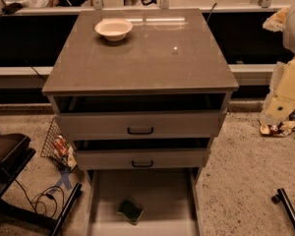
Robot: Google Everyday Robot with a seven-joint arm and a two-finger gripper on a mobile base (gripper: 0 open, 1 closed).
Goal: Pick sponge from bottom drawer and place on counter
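The sponge (131, 211), dark green on top with a yellow edge, lies flat on the floor of the bottom drawer (101, 200), near its front middle. The drawer is pulled out, a pale-grey shallow tray under two upper drawers with black handles. The counter (152, 58) is the glossy grey-brown top of the cabinet. My arm hangs at the right edge of the view, and its gripper (278, 110) is to the right of the cabinet, higher than the counter top, far from the sponge and holding nothing that I can see.
A white bowl (113, 29) stands on the counter's back left. The two upper drawers (140, 126) are slightly open. A wire basket (56, 144), cables and a black stand (10, 156) are on the left floor. Packets (275, 128) and a black bar (287, 208) lie on the right floor.
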